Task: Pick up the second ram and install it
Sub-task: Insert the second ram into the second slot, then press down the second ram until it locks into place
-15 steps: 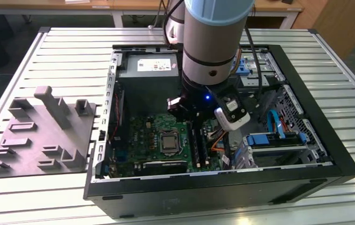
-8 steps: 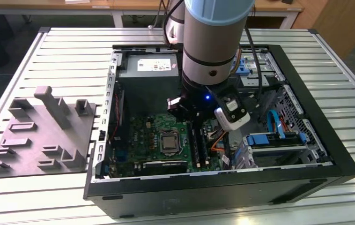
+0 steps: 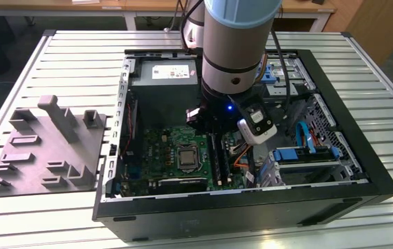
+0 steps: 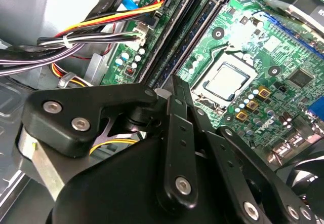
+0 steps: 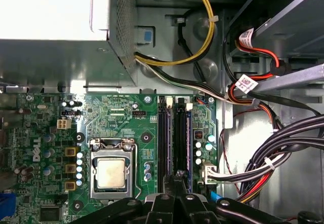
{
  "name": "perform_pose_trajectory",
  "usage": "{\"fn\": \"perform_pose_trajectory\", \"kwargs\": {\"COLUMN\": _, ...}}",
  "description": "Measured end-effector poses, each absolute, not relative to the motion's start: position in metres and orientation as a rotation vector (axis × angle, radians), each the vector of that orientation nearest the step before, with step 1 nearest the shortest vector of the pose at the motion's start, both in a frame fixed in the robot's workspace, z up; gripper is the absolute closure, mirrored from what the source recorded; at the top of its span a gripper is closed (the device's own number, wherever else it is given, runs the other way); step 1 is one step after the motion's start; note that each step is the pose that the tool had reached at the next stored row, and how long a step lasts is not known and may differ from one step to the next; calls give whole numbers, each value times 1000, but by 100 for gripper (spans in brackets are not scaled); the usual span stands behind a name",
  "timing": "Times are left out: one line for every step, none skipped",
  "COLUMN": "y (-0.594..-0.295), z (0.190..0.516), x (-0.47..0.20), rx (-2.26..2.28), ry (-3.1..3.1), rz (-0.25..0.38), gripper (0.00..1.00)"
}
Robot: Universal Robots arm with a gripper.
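Note:
My gripper [image 3: 214,134] is down inside the open computer case, over the green motherboard [image 3: 162,148]. In both wrist views its black fingers [image 5: 175,179] [image 4: 174,84] stand shut, tips together, right above one end of the memory slots. Two long dark strips lie side by side in those slots. The strip under the tips, on the cable side, looks like the second ram [image 5: 181,133] [image 4: 178,41], seated upright in its slot. Nothing shows between the fingers. Whether the tips touch the stick I cannot tell.
A square silver processor socket [image 5: 111,173] sits beside the slots. Cable bundles [image 5: 273,158] crowd the other side, close to the fingers. The power supply box [image 3: 162,78] and drive cage [image 3: 307,155] wall in the space. A grey fixture tray [image 3: 44,150] lies on the table outside the case.

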State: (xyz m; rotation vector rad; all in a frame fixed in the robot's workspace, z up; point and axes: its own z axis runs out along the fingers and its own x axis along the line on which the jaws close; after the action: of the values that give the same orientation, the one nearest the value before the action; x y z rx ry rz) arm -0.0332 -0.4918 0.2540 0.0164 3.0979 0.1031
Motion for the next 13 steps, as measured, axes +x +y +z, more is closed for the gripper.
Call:
{"fn": "perform_pose_trajectory", "kwargs": {"y": -492, "z": 254, "x": -33, "rx": 16, "ry": 3098, "rz": 103, "gripper": 90}}
{"fn": "perform_pose_trajectory", "kwargs": {"y": -492, "z": 254, "x": -33, "rx": 16, "ry": 3098, "rz": 103, "gripper": 90}}
{"fn": "perform_pose_trajectory", "kwargs": {"y": -492, "z": 254, "x": -33, "rx": 16, "ry": 3098, "rz": 103, "gripper": 90}}
{"fn": "perform_pose_trajectory", "kwargs": {"y": -492, "z": 254, "x": -33, "rx": 16, "ry": 3098, "rz": 103, "gripper": 90}}
{"fn": "perform_pose_trajectory", "kwargs": {"y": -492, "z": 254, "x": -33, "rx": 16, "ry": 3098, "rz": 103, "gripper": 90}}
{"fn": "perform_pose_trajectory", "kwargs": {"y": -492, "z": 255, "x": -33, "rx": 16, "ry": 3098, "rz": 103, "gripper": 90}}
{"fn": "perform_pose_trajectory", "kwargs": {"y": -492, "z": 255, "x": -33, "rx": 16, "ry": 3098, "rz": 103, "gripper": 90}}
{"fn": "perform_pose_trajectory", "kwargs": {"y": -492, "z": 255, "x": -33, "rx": 16, "ry": 3098, "rz": 103, "gripper": 90}}
{"fn": "perform_pose_trajectory", "kwargs": {"y": -492, "z": 255, "x": -33, "rx": 16, "ry": 3098, "rz": 103, "gripper": 90}}
{"fn": "perform_pose_trajectory", "kwargs": {"y": -492, "z": 255, "x": -33, "rx": 16, "ry": 3098, "rz": 103, "gripper": 90}}
{"fn": "perform_pose_trajectory", "kwargs": {"y": -492, "z": 255, "x": -33, "rx": 16, "ry": 3098, "rz": 103, "gripper": 90}}
{"fn": "perform_pose_trajectory", "kwargs": {"y": -492, "z": 255, "x": -33, "rx": 16, "ry": 3098, "rz": 103, "gripper": 90}}
{"fn": "perform_pose_trajectory", "kwargs": {"y": -492, "z": 255, "x": -33, "rx": 16, "ry": 3098, "rz": 103, "gripper": 90}}
